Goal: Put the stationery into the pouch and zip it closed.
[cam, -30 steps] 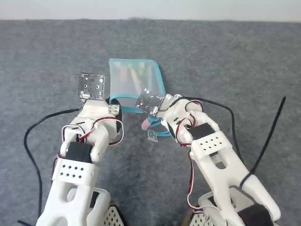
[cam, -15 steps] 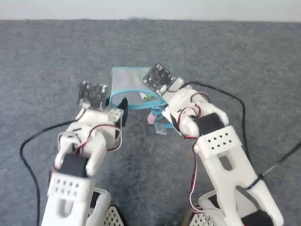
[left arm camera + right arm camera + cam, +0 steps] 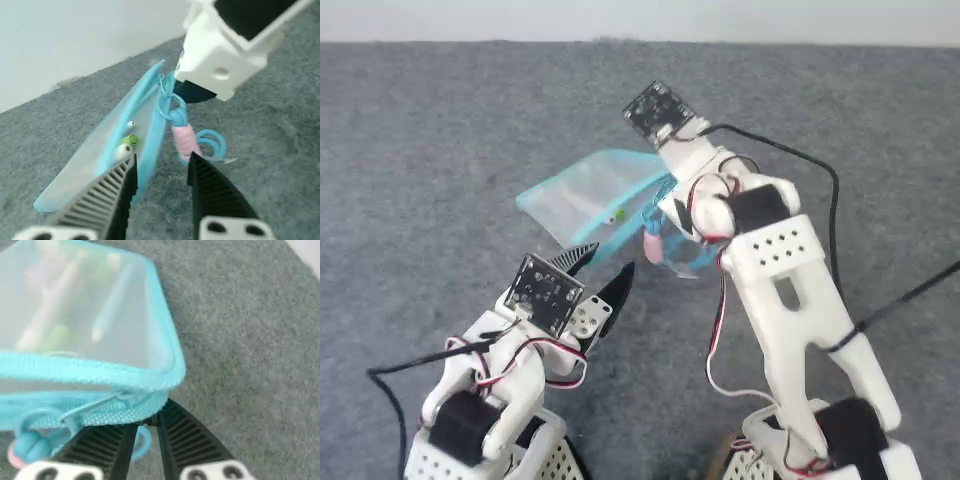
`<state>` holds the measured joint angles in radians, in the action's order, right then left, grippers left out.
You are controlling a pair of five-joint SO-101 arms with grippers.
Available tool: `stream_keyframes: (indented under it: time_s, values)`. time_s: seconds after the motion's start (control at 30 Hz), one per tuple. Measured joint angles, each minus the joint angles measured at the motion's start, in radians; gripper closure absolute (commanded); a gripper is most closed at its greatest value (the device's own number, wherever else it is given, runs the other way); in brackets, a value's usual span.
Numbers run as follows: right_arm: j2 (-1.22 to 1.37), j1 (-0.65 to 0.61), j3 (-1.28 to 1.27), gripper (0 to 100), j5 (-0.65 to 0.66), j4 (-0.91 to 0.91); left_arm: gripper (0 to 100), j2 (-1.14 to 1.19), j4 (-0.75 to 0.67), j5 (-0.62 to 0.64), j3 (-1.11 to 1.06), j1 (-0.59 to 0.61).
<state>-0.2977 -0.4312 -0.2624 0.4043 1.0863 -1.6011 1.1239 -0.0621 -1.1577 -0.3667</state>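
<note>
A grey, felt-like worktop (image 3: 430,130) is lying flat and spreading across the whole scene, its fuzzy nap looking speckled in the wrist views, and at its far edge it is meeting a plain pale wall (image 3: 640,18) along one straight line.

Clear pouch (image 3: 585,195) w/ teal trim, tilted, zip end raised; pens (image 3: 127,142) inside; pink charm (image 3: 650,245) dangles by zip.

Clear pouch (image 3: 582,195) with turquoise trim, pink charm (image 3: 184,141) (green pen (image 3: 131,140) inside), grey carpet (image 3: 440,120)
</note>
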Motion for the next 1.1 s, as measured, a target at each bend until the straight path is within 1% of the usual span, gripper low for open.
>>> stream_keyframes:
  time_s: [0.07, 0.1, 0.23, 0.33, 0.43, 0.5, 0.6, 0.77, 0.83, 0.97, 1.03, 1.1]
  values:
    - [0.012, 0.021, 0.005, 99.2, -0.003, 0.000, 70, -0.005, 0.000, 0.000, 0.000, 0.012]
    - [0.015, 0.035, 0.005, 99.2, -0.005, 0.002, 70, -0.006, 0.000, 0.000, 0.000, 0.025]
    - [0.015, 0.078, 0.008, 99.2, -0.011, 0.038, 73, -0.006, 0.000, -0.002, 0.000, 0.043]
    - [0.015, 0.106, 0.009, 99.2, -0.040, 0.080, 74, -0.006, 0.023, -0.052, 0.000, -0.031]
    - [0.015, 0.109, 0.012, 99.2, -0.063, 0.107, 74, -0.006, 0.054, -0.084, 0.000, -0.130]
    - [0.015, 0.109, 0.014, 99.2, -0.077, 0.120, 74, -0.006, 0.071, -0.109, -0.002, -0.176]
    - [0.008, 0.098, 0.014, 99.2, -0.084, 0.146, 74, -0.008, 0.075, -0.132, -0.041, -0.207]
    - [-0.083, 0.026, 0.014, 99.1, -0.084, 0.163, 74, -0.006, 0.075, -0.150, -0.055, -0.210]
    - [-0.097, 0.006, 0.014, 99.1, -0.074, 0.163, 74, -0.008, 0.075, -0.150, -0.055, -0.164]
    - [-0.112, -0.003, -0.023, 99.1, -0.054, 0.163, 74, -0.012, 0.051, -0.141, -0.055, 0.014]
    - [-0.112, -0.031, -0.032, 99.1, -0.041, 0.163, 74, -0.012, 0.021, -0.127, -0.054, 0.092]
    - [-0.112, -0.077, -0.048, 99.1, -0.032, 0.149, 74, -0.012, 0.009, -0.120, -0.054, 0.135]
